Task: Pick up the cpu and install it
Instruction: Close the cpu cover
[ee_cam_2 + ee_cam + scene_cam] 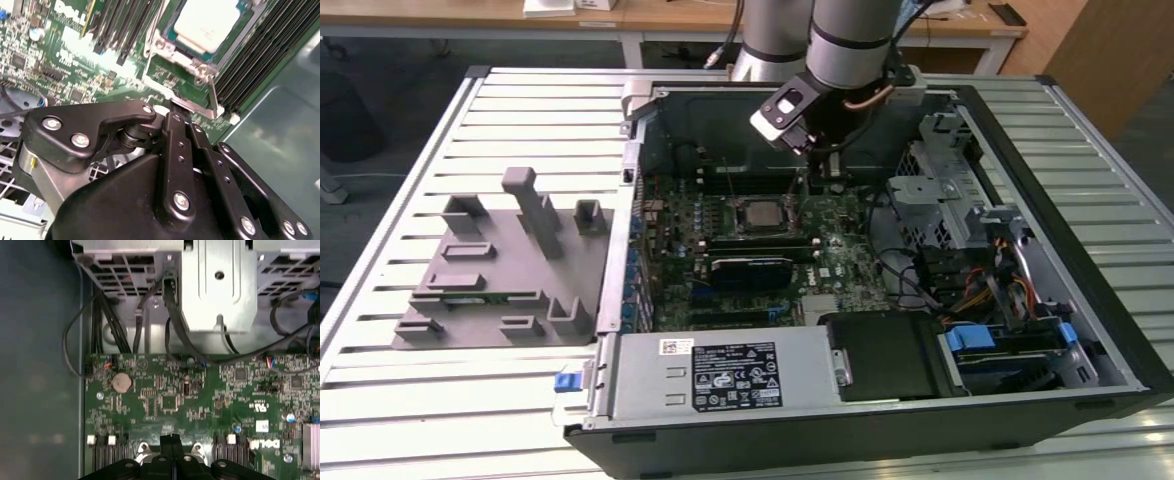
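**One cpu in its socket, pincer clenched beside it**

One arm reaches down into one open computer case [1110, 290], which lies on a slatted table [507, 400]. The single cpu [758, 213] [207, 22] lies flat in the socket of the green motherboard [843, 268], its silver top ringed by one metal frame [152, 50]. The one gripper [823, 186] [172, 106] [172, 438] hangs just beside the socket, on the exterior view's right of it. In the first wrist view its two fingers [166, 442] are pressed together with nothing visible between them. In the second wrist view the tips sit at the frame's edge; whether they touch it I cannot tell. One round coin cell [121, 382] sits on the board. One white-labelled power-supply box [720, 375] fills the case's near corner. One grey holder [480, 290] with upright posts rests on the table at the exterior view's left, well apart from the gripper.
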Robot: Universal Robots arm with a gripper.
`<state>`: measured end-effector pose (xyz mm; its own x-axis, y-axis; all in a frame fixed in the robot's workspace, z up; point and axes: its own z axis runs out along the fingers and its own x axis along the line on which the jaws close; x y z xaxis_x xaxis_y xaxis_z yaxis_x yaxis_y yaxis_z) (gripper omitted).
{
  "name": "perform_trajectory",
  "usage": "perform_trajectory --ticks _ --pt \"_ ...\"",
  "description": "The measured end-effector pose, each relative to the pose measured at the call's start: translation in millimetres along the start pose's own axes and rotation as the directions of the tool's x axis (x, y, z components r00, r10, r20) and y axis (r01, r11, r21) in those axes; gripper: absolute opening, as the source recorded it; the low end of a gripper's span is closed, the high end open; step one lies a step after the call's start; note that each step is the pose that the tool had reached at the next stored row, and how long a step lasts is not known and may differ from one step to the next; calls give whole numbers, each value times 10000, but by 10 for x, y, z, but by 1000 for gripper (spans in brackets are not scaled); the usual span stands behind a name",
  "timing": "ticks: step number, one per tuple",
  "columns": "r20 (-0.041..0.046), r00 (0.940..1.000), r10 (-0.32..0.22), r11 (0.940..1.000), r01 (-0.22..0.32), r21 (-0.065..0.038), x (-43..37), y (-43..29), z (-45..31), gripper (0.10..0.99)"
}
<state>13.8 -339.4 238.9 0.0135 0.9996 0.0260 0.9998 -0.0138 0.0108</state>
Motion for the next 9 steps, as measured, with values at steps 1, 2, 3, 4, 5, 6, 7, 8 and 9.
perform_trajectory --ticks 1,2,3,4,5,6,7,8,9 --pt "-1 10000 1 10000 -1 -1 1 -24 1 106" --pt "-2 10000 1 10000 -1 -1 2 -46 2 106" --pt "-3 10000 1 10000 -1 -1 2 -64 3 106" --pt "-1 10000 0 10000 0 -1 3 -78 4 106" --pt "0 10000 1 10000 -1 0 3 -89 5 106" --pt "1 10000 2 10000 -2 1 4 -101 6 106" --pt "2 10000 1 10000 -1 1 4 -113 7 106" --pt "1 10000 2 10000 -2 1 4 -125 9 106" --pt "1 10000 1 10000 -1 0 4 -137 11 106"
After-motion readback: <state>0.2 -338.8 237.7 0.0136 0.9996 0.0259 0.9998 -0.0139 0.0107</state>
